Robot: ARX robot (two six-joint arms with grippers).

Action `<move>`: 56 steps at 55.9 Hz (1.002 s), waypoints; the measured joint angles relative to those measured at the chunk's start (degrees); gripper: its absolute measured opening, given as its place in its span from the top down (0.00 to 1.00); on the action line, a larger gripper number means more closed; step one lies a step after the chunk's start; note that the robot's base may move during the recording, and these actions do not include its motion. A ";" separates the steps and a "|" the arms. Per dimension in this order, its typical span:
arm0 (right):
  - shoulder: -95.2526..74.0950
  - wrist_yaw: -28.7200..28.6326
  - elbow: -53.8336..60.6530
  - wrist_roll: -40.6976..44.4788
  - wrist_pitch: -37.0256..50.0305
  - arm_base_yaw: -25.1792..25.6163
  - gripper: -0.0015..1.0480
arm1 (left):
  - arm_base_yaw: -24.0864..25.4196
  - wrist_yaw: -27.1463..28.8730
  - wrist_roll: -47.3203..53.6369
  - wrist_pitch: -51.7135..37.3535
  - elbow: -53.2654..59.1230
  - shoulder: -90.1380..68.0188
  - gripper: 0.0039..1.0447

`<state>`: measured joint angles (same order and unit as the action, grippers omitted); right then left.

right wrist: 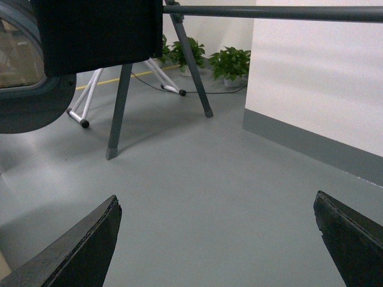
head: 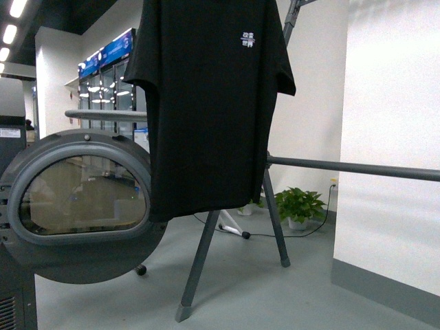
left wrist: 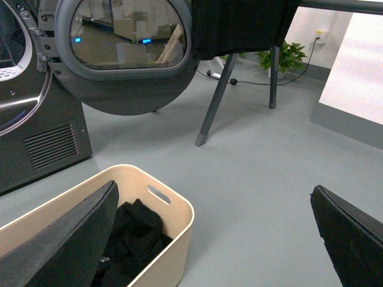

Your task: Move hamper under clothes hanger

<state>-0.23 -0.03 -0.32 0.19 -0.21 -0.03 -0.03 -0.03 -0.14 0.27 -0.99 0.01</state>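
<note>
The cream-beige hamper (left wrist: pixel 173 239) stands on the grey floor near the tumble dryer, with dark clothes (left wrist: pixel 134 236) inside. My left gripper (left wrist: pixel 212 206) hangs open above it, one finger over the tub and the other over bare floor. The clothes hanger (head: pixel 350 167) is a dark grey rack with a long horizontal bar and slanted legs (head: pixel 199 265); a black T-shirt (head: pixel 206 103) hangs on it. The rack's leg (left wrist: pixel 213 101) stands beyond the hamper. In the right wrist view the rack's bar (right wrist: pixel 269 12) and leg (right wrist: pixel 118 113) show, and my right gripper (right wrist: pixel 216 206) is open over bare floor. The hamper is out of the front view.
A dark grey tumble dryer (left wrist: pixel 36 119) stands with its round door (head: pixel 82 206) swung open beside the rack. A white wall with a grey skirting (right wrist: pixel 311 143) runs on the right. Potted plants (head: pixel 299 206) and a black cable (head: pixel 289 235) lie behind the rack.
</note>
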 joint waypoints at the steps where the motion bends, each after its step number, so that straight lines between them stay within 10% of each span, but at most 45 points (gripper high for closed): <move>1: 0.00 0.00 0.00 -0.02 0.00 0.00 0.08 | 0.00 0.00 0.00 0.00 0.00 0.00 0.06; 56: 0.00 -0.02 0.00 0.00 0.00 0.02 0.08 | -0.02 0.02 0.02 0.02 0.00 0.00 0.06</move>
<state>-0.23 -0.05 -0.32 0.19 -0.21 -0.01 -0.05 -0.01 -0.12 0.30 -0.99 0.01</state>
